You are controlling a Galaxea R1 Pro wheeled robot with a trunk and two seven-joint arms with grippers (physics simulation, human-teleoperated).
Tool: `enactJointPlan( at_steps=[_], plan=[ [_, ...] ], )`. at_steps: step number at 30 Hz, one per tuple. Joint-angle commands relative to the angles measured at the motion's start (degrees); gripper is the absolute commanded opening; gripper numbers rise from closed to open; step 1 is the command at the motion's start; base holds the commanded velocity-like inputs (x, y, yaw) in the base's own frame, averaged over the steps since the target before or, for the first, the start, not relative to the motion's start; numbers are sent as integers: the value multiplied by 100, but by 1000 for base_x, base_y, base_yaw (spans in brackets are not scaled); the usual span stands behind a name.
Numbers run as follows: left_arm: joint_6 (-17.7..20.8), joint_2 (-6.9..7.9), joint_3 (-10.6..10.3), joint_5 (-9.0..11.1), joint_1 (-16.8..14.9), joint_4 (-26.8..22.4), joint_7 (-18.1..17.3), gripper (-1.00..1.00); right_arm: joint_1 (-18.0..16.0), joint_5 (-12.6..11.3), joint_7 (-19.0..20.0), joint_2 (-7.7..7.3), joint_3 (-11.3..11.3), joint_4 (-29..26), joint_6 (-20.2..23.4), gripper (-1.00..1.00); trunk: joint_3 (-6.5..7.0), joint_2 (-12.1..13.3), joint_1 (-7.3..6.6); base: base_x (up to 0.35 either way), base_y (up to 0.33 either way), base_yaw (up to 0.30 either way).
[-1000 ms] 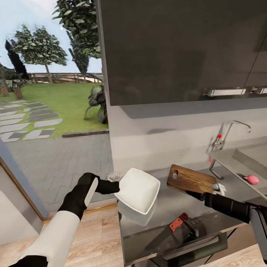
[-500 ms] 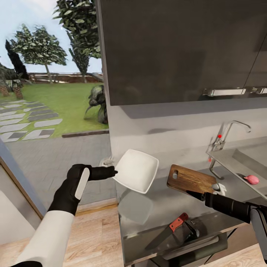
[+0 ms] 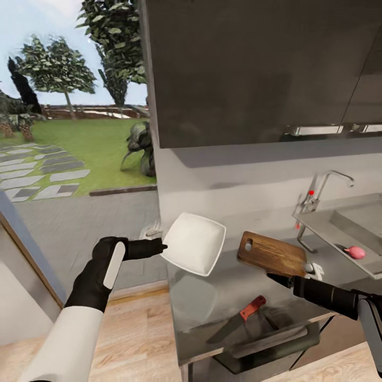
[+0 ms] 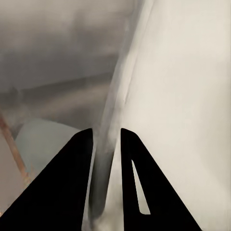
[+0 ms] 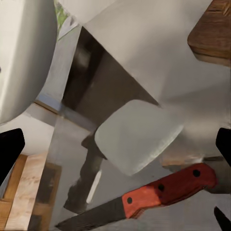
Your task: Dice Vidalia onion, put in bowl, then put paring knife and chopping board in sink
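Vidalia onion (image 3: 354,251): small pink bulb, lying in the sink (image 3: 323,225) at far right of head view, beyond the chopping board (image 3: 271,253). Nearer the right arm by a wide margin; well apart from the left.

Right gripper (image 3: 306,269) sits at the board's near-right corner, onion further right and back from it. Open and empty, clear of the board, board flat on the countertop (image 3: 233,297).

Paring knife (image 3: 237,320) flat on countertop near front edge, red handle toward the board, blade pointing front-left.

Bowl (image 3: 194,243) glossy white, squarish, held tilted in the air over the counter's left end. Left gripper (image 4: 106,140) closed on its rim, fingers (image 4: 79,159) either side of the wall.

Judgement: onion pickup falls to the right arm.
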Motion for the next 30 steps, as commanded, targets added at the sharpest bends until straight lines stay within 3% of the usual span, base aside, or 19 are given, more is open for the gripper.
enactJointPlan(
  at_steps=[1, 9, 15, 19, 23, 25, 28, 30],
  plan=[
    [29, -11, 21, -5, 20, -31, -30, -100, -7, 14, 28, 0, -5, -1, 24, 100, -12, -12, 0, -310, 0, 0],
    [-11, -102, 127, 0, 170, -176, 102, -100, -13, 17, -101, 5, -13, 7, 24, 100, -12, -12, 0, -326, 0, 0],
    [-19, -295, 460, 2, 209, -341, 650, -100, -14, 16, -411, 17, -14, 2, 24, 100, -12, -12, 0, -221, 0, 0],
    [-4, -436, 553, 2, 225, -745, 937, -100, -12, 23, -629, 33, -7, 0, 24, 100, -12, -12, 0, -47, 0, 0],
    [-6, -537, 577, 24, 226, -814, 1220, -100, -26, 23, -900, 52, -1, 0, 24, 100, -12, -12, 0, -3, 0, 0],
    [-12, -558, 584, 177, 226, -818, 1507, -100, -40, 24, -953, 62, 1, -5, 24, 100, -12, -12, 0, 0, 0, 0],
    [-20, -562, 587, 683, 226, -817, 2060, -100, -46, 24, -985, 68, 3, -4, 24, 100, -12, -12, 0, 0, 0, 0],
    [-29, -562, 585, 1267, 226, -812, 2655, -100, -48, 24, -1033, 66, 3, 2, 24, 100, -12, -12, 0, 0, 0, 0]
  ],
)
